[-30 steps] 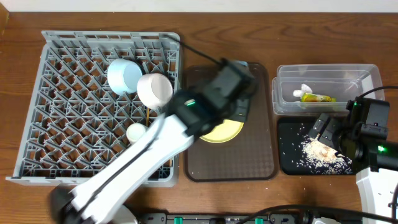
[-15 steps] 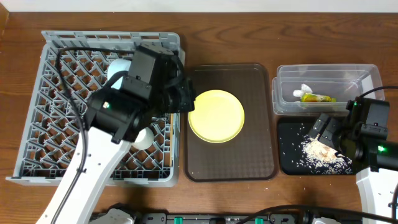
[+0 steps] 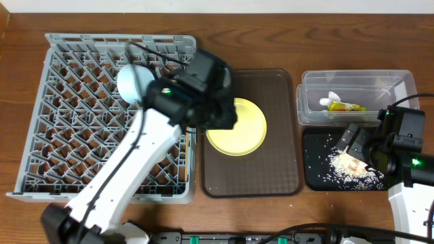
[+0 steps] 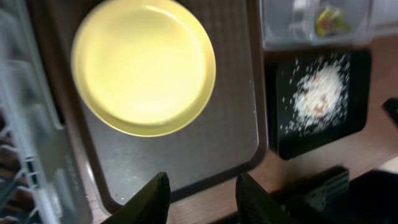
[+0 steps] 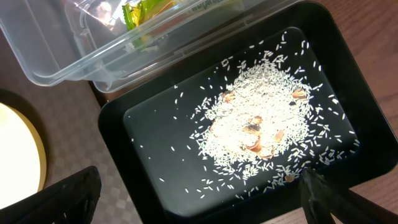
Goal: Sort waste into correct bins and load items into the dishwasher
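The round yellow plate (image 3: 243,129) lies on the brown tray (image 3: 271,176); it also shows in the left wrist view (image 4: 143,65). My left gripper (image 3: 226,114) hovers over the plate's left edge, open and empty (image 4: 199,194). The light blue bowl (image 3: 132,83) sits in the grey dish rack (image 3: 74,102). The clear tub (image 3: 386,85) holds the yellow-green wrapper (image 3: 346,106) and the white scrap (image 3: 331,97). The black tray (image 3: 319,173) holds rice crumbs (image 3: 349,166). My right gripper (image 5: 199,199) is open wide just above that tray. The white bowl, cup and chopsticks are hidden under my left arm.
The rack's right wall (image 4: 25,124) runs beside the brown tray's left edge. The clear tub sits behind the black tray, both right of the brown tray. The wooden table's front edge (image 3: 271,210) is close below the trays.
My left arm swung from the plate over to the rack, then back right to the plate's left edge. The right arm has not moved.
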`<state>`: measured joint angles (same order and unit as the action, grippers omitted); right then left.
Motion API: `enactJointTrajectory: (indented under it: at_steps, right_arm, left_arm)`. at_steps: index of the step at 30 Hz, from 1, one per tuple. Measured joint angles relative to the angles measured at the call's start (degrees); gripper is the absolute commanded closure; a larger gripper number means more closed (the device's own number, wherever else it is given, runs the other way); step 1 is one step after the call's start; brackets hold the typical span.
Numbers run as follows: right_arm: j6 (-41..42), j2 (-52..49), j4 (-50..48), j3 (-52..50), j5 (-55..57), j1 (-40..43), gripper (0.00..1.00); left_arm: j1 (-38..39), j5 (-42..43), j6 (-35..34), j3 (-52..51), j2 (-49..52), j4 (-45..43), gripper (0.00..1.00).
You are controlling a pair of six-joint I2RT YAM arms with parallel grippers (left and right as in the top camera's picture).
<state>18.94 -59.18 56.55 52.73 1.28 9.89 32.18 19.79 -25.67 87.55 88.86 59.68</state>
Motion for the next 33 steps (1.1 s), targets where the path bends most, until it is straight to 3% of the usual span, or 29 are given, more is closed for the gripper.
enactJointTrajectory:
  at_steps: [11, 14, 22, 33]
  right_arm:
    - [0.0, 0.0, 0.0, 0.0, 0.0, 0.0, 0.01]
    - [0.0, 0.0, 0.0, 0.0, 0.0, 0.0, 0.01]
    - [0.0, 0.0, 0.0, 0.0, 0.0, 0.0, 0.01]
    - [0.0, 0.0, 0.0, 0.0, 0.0, 0.0, 0.01]
  left_arm:
    - [10.75, -3.58, 0.0, 0.0, 12.55, -3.1, 0.62]
    - [12.5, -6.25, 0.09, 0.0, 15.3, -3.32, 0.53]
    - [12.92, -14.21, 0.07, 0.0, 17.46, -3.19, 0.43]
    - [12.92, -22.93, 0.09, 0.0, 17.46, -4.24, 0.43]
